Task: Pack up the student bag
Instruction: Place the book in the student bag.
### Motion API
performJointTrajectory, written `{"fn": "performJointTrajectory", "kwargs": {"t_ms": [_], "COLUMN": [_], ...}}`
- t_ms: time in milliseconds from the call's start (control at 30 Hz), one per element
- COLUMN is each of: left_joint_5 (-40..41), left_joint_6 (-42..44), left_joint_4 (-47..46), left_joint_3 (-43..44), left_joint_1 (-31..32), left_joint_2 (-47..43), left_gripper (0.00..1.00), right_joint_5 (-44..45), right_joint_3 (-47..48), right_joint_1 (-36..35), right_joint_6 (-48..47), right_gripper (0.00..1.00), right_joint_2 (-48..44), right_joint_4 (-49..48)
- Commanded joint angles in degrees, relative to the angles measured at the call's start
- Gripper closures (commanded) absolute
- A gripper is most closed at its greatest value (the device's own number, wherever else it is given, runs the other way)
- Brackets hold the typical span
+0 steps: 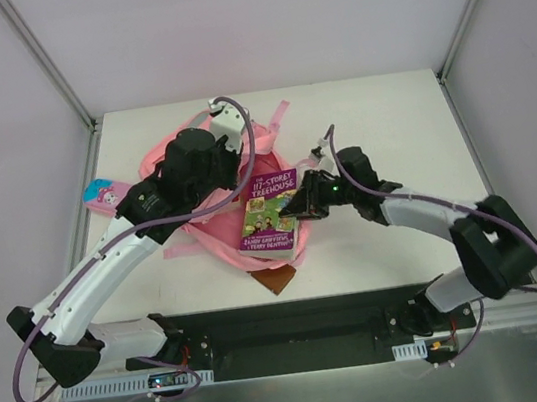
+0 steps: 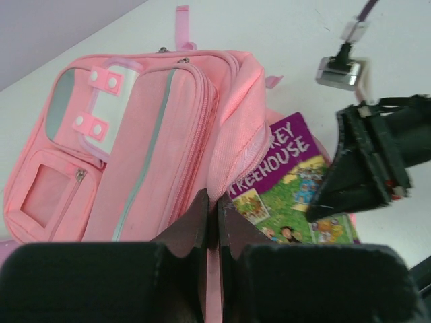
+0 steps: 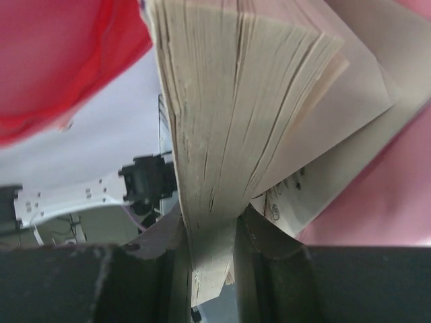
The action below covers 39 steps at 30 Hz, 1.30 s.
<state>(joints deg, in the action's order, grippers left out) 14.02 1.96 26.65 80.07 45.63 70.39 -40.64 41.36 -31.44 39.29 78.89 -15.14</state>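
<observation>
Pink soft fabric of student bag (image 2: 135, 155) in tight left tool (image 2: 214, 207); thick, fan-edged paperback (image 3: 236, 101) in grip of right tool (image 3: 210, 232).

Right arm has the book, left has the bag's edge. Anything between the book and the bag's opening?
Nothing visible does. The book, clamped in the right gripper's jaws, is over the opening of the student bag, whose pink edge the left gripper pinches with its jaws shut. The inside of the bag is hidden.

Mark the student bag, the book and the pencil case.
student bag (image 2: 148, 155): left wrist view, front pocket.
book (image 1: 270, 213): top view, purple cover.
pencil case (image 1: 106, 195): top view, printed face.
</observation>
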Motion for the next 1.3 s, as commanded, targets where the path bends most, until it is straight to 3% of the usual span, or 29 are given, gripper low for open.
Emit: {"fn": "performJointTrajectory", "kwargs": {"t_ms": [0, 167, 300, 500, 733, 767, 833, 867, 933, 967, 1000, 1067, 1267], "left_joint_5": [4.00, 4.61, 5.23, 4.79, 3.30, 3.12, 3.38, 3.38, 3.29, 3.21, 3.29, 3.29, 3.38], "left_joint_6": [-1.08, -0.81, -0.64, -0.72, -0.99, -0.99, -1.08, -1.08, -0.73, -0.64, -0.64, -0.55, -0.46], "left_joint_4": [-4.77, -4.77, -4.77, -4.77, -4.86, -4.77, -4.77, -4.77, -4.77, -4.86, -4.86, -4.77, -4.77], "left_joint_3": [0.96, 0.43, 0.52, 0.87, 0.70, 0.70, 0.52, 0.44, 0.26, 0.09, 0.08, -0.09, 0.08], "left_joint_1": [-0.89, -0.89, -0.89, -0.98, -0.98, -0.98, -0.98, -0.98, -0.98, -0.98, -0.98, -0.98, -0.98], "left_joint_2": [-5.17, -6.05, -5.96, -5.44, -5.35, -5.44, -5.79, -5.88, -6.05, -6.05, -5.97, -5.79, -4.74], "left_gripper": [1.00, 1.00, 1.00, 1.00, 1.00, 1.00, 1.00, 1.00, 1.00, 1.00, 1.00, 1.00, 1.00], "right_joint_5": [1.80, 2.68, 3.90, 2.23, 2.50, 2.85, 4.25, 4.43, 5.74, 6.27, 6.80, 8.56, 10.32], "right_joint_3": [7.84, 15.58, 15.32, 18.49, 35.33, 36.50, 38.26, 38.79, 37.66, 35.30, 33.80, 30.19, 18.77], "right_joint_1": [-1.60, -4.50, -4.86, -5.73, -6.27, -6.18, -6.26, -6.18, -6.00, -5.91, -5.83, -5.39, -5.56], "right_joint_6": [5.45, 8.61, 13.09, 14.76, 11.86, 12.73, 12.66, 12.48, 11.78, 9.95, 9.32, 7.92, 6.76], "right_gripper": [0.99, 0.99, 0.99, 0.99, 0.94, 0.82, 0.74, 0.60, 0.47, 0.31, 0.24, 0.17, 0.13], "right_joint_2": [10.98, 20.06, 22.09, 23.94, 36.84, 39.64, 41.42, 41.95, 41.08, 39.25, 38.01, 33.64, 23.00], "right_joint_4": [-20.72, -25.90, -33.64, -32.76, -22.31, -22.04, -22.04, -21.78, -21.60, -20.30, -20.28, -20.11, -18.62]}}
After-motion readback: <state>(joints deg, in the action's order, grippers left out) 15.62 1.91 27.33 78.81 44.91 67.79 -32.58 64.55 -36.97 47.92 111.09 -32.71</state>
